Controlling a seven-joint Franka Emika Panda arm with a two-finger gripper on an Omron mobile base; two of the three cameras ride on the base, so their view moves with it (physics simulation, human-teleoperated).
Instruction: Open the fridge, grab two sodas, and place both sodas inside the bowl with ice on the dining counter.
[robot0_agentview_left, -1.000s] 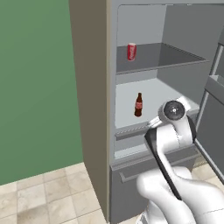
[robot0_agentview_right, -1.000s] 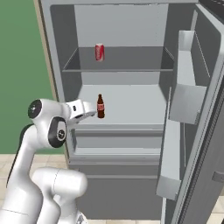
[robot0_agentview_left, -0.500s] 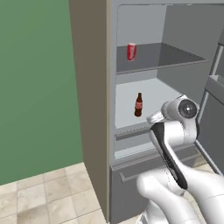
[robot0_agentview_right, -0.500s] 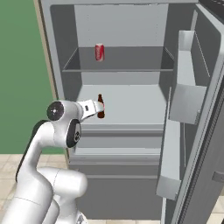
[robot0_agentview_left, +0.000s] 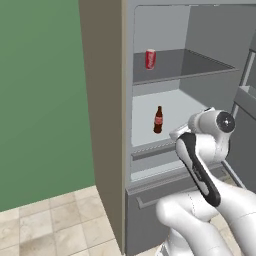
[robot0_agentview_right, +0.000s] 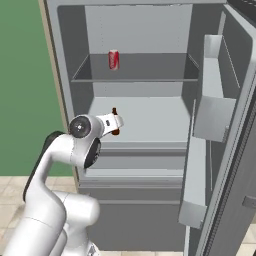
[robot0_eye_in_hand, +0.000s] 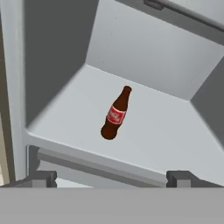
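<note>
The fridge (robot0_agentview_left: 102, 125) stands open, its pale grey shelves bare except for the sodas. The red can (robot0_agentview_left: 150, 59) sits on the upper shelf, also seen as the can (robot0_agentview_right: 114, 59) from the right. The dark cola bottle (robot0_agentview_left: 158, 120) stands upright on the shelf below. My gripper (robot0_eye_in_hand: 113, 178) is open, fingertips wide apart at the front edge of that shelf, with the bottle (robot0_eye_in_hand: 114, 114) a short way ahead between them. From the right, my gripper (robot0_agentview_right: 119, 122) partly covers the bottle (robot0_agentview_right: 114, 110). The bowl and dining counter are out of view.
The fridge door (robot0_agentview_right: 235, 125) hangs open to the right, its door shelves (robot0_agentview_right: 210, 100) jutting toward the interior. A closed lower drawer (robot0_agentview_left: 150, 197) sits under the shelves. A green wall (robot0_agentview_left: 40, 100) and a tiled floor (robot0_agentview_left: 45, 225) lie to the left.
My hand has swung forward toward the bottle's shelf, and the wrist has shifted right in both base views. The bottle and can have not moved.
</note>
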